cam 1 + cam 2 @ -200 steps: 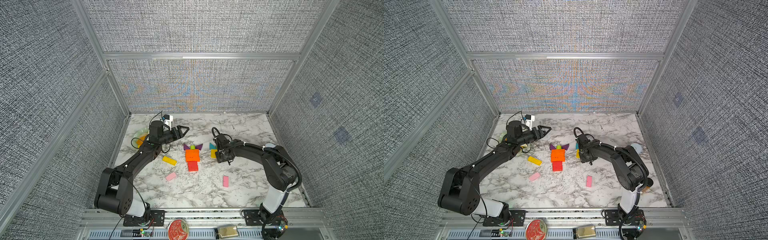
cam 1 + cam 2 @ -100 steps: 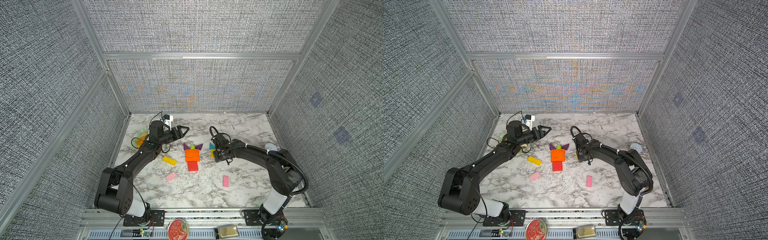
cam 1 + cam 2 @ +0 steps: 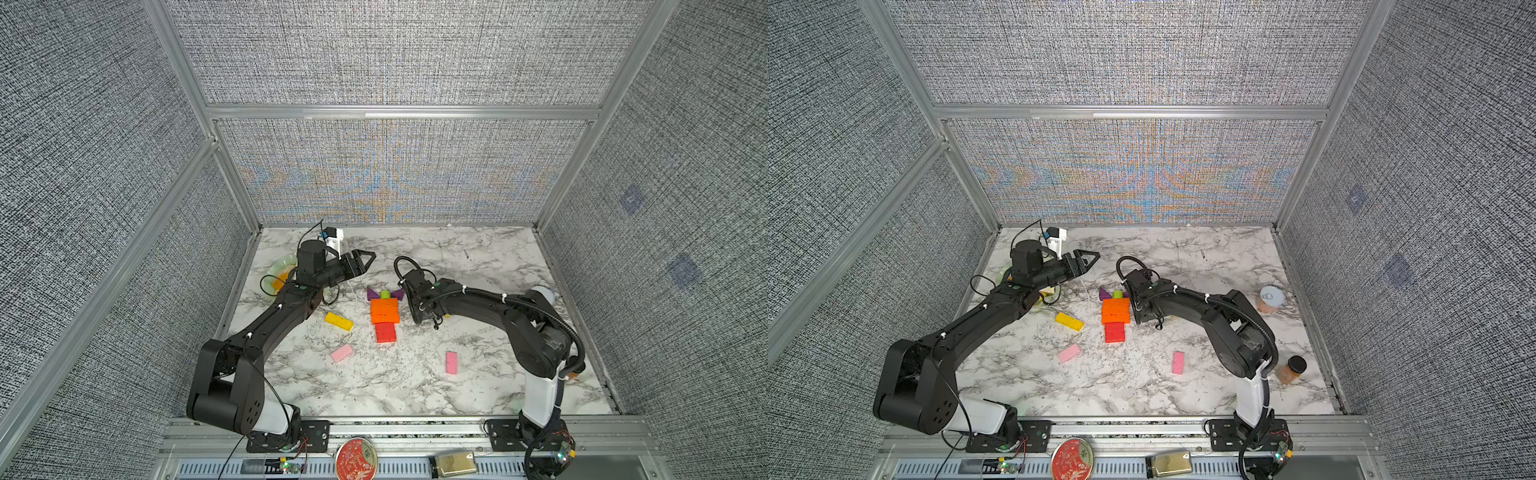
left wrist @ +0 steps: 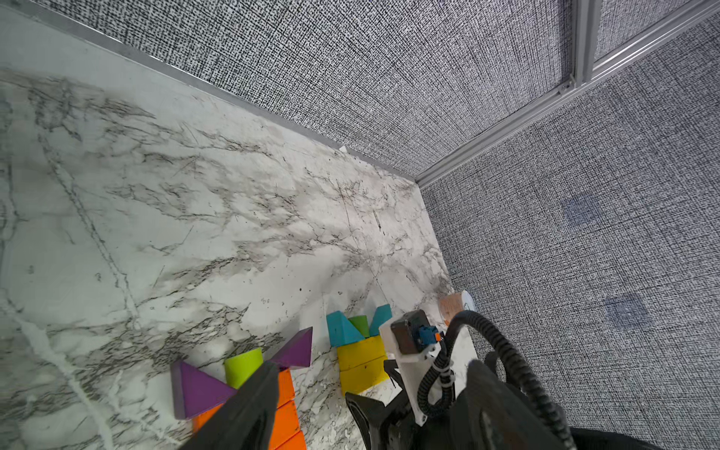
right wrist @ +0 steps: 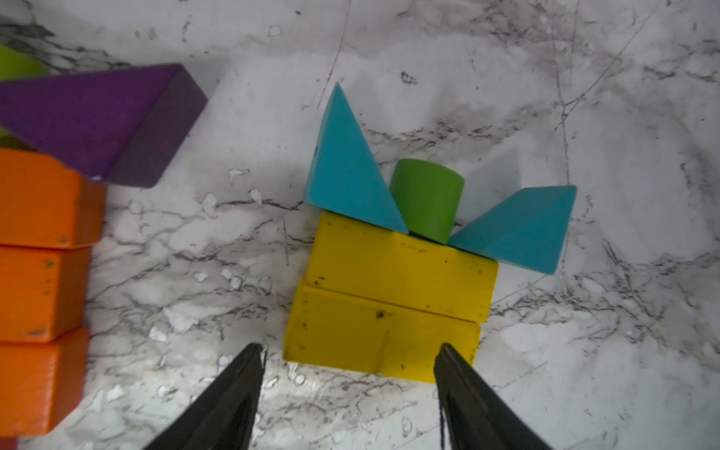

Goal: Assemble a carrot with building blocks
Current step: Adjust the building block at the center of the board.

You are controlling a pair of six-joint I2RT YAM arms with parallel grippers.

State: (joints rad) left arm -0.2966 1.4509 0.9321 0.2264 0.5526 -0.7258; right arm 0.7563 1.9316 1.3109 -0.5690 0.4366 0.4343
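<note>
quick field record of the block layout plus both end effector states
centre figure: orange bars, red bars, purple triangles, green stub
second figure: paired yellow bars, teal triangles, darker green stub
loose: single yellow bar, pink bar, second pink bar
left end effector: open, empty
right end effector: open, at the paired yellow bars

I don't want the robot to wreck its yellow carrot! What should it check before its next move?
1. Right jaws open, gripping nothing: ok.
2. Right jaws clear of the two yellow bars: cannot tell.
3. The two yellow bars touching along their long sides: ok.
4. Teal triangles and green stub against one yellow bar: ok.
5. Loose yellow bar lying free on the table: ok.
6. Left jaws open and empty: ok.
</note>
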